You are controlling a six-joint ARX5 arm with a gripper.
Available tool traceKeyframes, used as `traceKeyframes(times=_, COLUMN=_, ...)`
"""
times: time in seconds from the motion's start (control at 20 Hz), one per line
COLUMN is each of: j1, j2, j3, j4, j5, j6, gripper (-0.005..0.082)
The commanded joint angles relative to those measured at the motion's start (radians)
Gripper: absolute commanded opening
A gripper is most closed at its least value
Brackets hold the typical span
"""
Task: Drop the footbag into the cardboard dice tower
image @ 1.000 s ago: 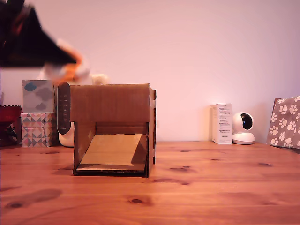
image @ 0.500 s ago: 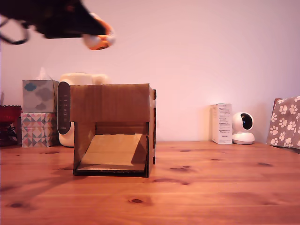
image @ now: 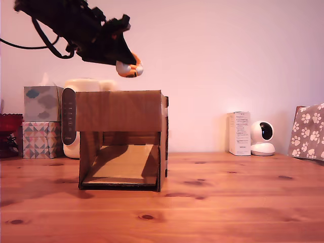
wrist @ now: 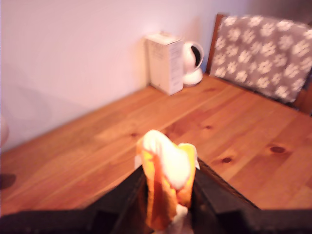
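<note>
1. Above the cardboard dice tower [image: 121,139], toward the exterior view's left, the black tool [image: 126,64] is seen tilted downward, with the footbag [image: 129,68] carried at its tip.
2. In the wrist view, the footbag [wrist: 168,183] is shown squeezed between the two dark fingers [wrist: 124,197] of the tool [wrist: 168,195], which is closed upon it; orange and white panels are visible, though blurred.
3. The footbag is held in the air just above the tower's top edge, clear of the cardboard.
4. The tower is set on the wooden tabletop [image: 228,202], its front opening turned toward the exterior camera and a slanted cardboard ramp [image: 124,162] shown inside.
5. Behind the tower, at the exterior view's left, two patterned tissue boxes [image: 41,121] are stacked beside a cream appliance with a dark panel [image: 69,117].
6. At the exterior view's right, a white carton [image: 239,133], a small white camera [image: 262,138] and a paw-print cushion [image: 308,131] are placed along the wall.
</note>
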Motion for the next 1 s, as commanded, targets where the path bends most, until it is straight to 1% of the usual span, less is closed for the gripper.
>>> traceKeyframes(times=0.0, j1=-0.002, j2=0.022, j3=0.010, j4=-0.012, j5=0.006, j6=0.008, gripper=0.0178)
traceKeyframes(times=0.1, j1=-0.002, j2=0.024, j3=0.011, j4=-0.012, j5=0.006, j6=0.008, gripper=0.0195)
traceKeyframes(times=0.15, j1=-0.002, j2=0.024, j3=0.013, j4=-0.012, j5=0.006, j6=0.008, gripper=0.0255)
traceKeyframes(times=0.2, j1=-0.002, j2=0.024, j3=0.020, j4=-0.018, j5=0.006, j6=0.008, gripper=0.0384)
traceKeyframes(times=0.25, j1=-0.002, j2=0.024, j3=0.035, j4=-0.041, j5=0.008, j6=0.007, gripper=0.0559)
traceKeyframes(times=0.3, j1=-0.002, j2=0.024, j3=0.056, j4=-0.078, j5=0.008, j6=0.008, gripper=0.0695)
traceKeyframes(times=0.35, j1=-0.002, j2=0.023, j3=0.077, j4=-0.115, j5=0.008, j6=0.007, gripper=0.0745)
traceKeyframes(times=0.45, j1=-0.002, j2=0.013, j3=0.115, j4=-0.187, j5=0.008, j6=0.008, gripper=0.0740)
traceKeyframes(times=0.5, j1=-0.002, j2=0.003, j3=0.128, j4=-0.213, j5=0.008, j6=0.008, gripper=0.0724)
traceKeyframes(times=0.55, j1=-0.003, j2=-0.008, j3=0.132, j4=-0.229, j5=0.008, j6=0.008, gripper=0.0688)
traceKeyframes(times=0.6, j1=-0.003, j2=-0.026, j3=0.132, j4=-0.254, j5=0.008, j6=0.008, gripper=0.0605)
traceKeyframes(times=0.65, j1=-0.004, j2=-0.039, j3=0.132, j4=-0.289, j5=0.016, j6=0.009, gripper=0.0474)
traceKeyframes(times=0.7, j1=-0.004, j2=-0.053, j3=0.132, j4=-0.337, j5=0.019, j6=0.008, gripper=0.0284)
traceKeyframes(times=0.75, j1=-0.004, j2=-0.061, j3=0.132, j4=-0.375, j5=0.035, j6=0.012, gripper=0.0087)
traceKeyframes(times=0.8, j1=-0.004, j2=-0.068, j3=0.132, j4=-0.410, j5=0.047, j6=0.029, gripper=-0.0031)
traceKeyframes(times=0.85, j1=-0.004, j2=-0.072, j3=0.132, j4=-0.437, j5=0.057, j6=0.044, gripper=-0.0015)
traceKeyframes(times=0.95, j1=-0.007, j2=-0.092, j3=0.114, j4=-0.465, j5=0.058, j6=0.058, gripper=-0.0024)
